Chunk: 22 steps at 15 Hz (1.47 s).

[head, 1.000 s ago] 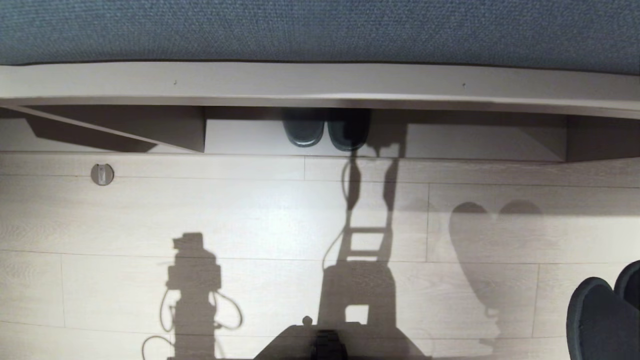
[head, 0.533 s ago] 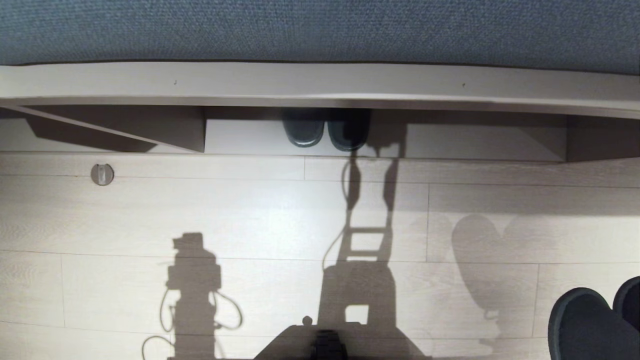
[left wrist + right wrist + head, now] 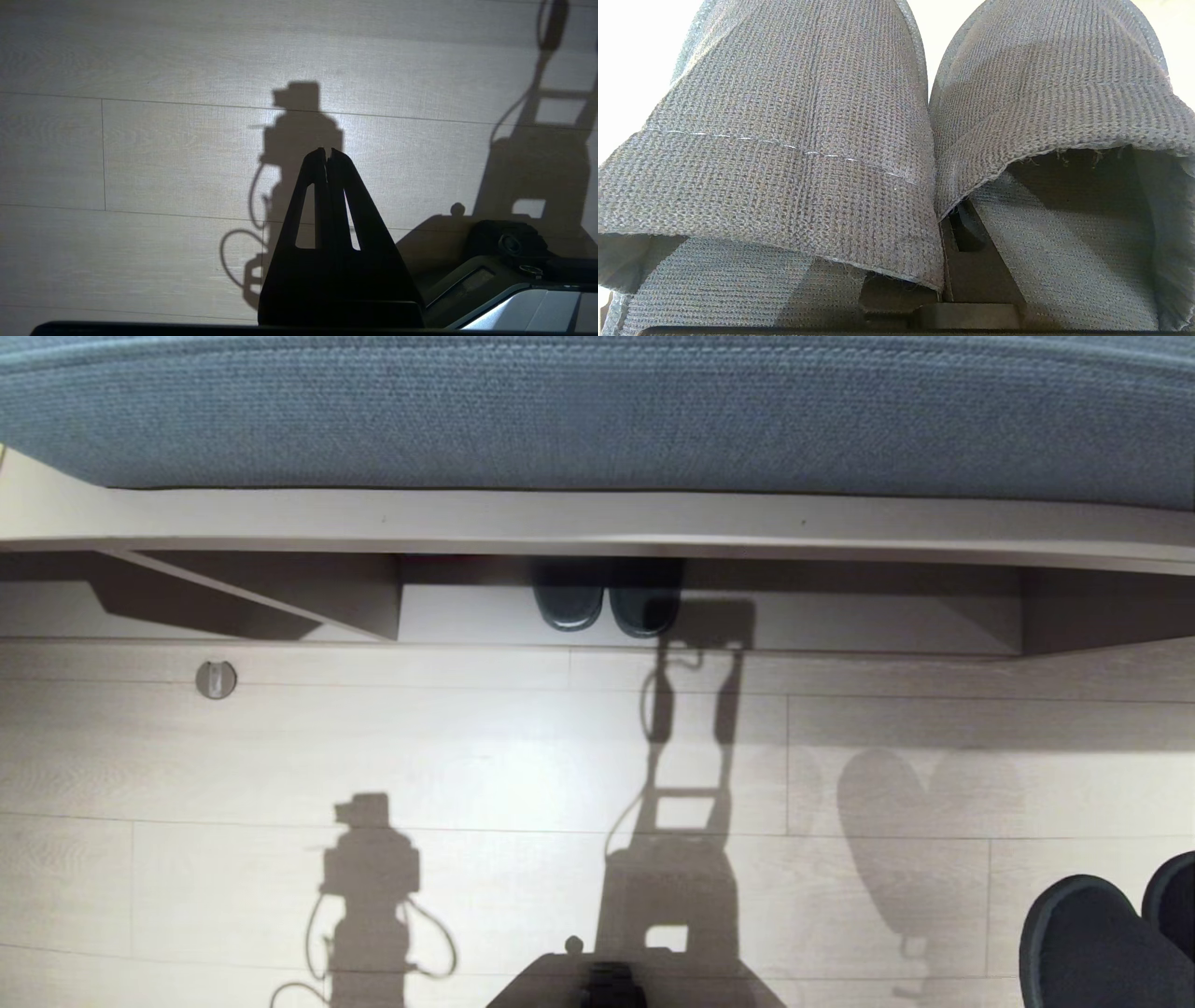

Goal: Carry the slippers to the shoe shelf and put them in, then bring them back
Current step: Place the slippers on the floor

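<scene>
Two dark woven-fabric slippers (image 3: 1106, 943) sit at the lower right of your head view, off the pale plank floor (image 3: 467, 756). The whole picture has shifted against a second ago, so the camera moved, not the things. The beige laminate shoe shelf (image 3: 840, 621) runs across the upper frame, well apart from them, with a glossy dark pair (image 3: 607, 602) already inside.

Left wrist view: left gripper (image 3: 327, 156) pressed together, empty, above the floor.

Right wrist view: right gripper (image 3: 955, 219) pinches the slippers' inner edges together. Carry seems underway; you have not reached the shelf.
</scene>
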{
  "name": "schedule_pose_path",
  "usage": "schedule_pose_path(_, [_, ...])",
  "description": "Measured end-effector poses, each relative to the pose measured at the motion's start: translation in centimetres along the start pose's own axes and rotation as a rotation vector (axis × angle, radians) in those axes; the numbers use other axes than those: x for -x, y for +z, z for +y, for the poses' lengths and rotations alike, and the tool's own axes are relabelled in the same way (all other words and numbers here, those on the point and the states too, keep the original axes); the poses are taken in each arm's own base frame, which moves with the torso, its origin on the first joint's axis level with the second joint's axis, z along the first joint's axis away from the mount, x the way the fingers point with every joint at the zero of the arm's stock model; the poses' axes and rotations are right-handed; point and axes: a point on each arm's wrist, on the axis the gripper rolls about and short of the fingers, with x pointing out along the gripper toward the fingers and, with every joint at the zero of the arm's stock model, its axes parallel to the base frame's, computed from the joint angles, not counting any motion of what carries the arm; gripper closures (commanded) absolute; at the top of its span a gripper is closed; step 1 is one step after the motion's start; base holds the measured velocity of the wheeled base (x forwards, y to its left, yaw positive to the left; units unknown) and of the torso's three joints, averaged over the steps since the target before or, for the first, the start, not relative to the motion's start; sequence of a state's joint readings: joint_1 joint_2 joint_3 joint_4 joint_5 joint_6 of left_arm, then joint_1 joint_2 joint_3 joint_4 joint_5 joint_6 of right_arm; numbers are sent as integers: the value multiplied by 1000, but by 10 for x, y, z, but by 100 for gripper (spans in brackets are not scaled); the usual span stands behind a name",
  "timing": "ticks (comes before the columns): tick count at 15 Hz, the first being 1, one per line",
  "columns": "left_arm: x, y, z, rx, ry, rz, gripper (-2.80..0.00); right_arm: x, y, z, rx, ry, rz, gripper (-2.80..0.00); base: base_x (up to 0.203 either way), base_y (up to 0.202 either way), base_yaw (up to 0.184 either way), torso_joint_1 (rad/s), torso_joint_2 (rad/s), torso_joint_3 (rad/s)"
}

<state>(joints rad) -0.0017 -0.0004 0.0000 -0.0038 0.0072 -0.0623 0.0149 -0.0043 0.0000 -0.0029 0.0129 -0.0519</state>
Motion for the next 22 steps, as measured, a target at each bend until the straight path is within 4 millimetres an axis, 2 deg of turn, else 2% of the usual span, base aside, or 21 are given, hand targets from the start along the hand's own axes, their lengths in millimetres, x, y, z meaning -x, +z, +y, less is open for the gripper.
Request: schedule_pose_path(22, [0, 0, 0, 1, 0, 0, 0, 0, 0, 0, 1, -1, 4, 0, 0, 0, 0, 2, 2, 202])
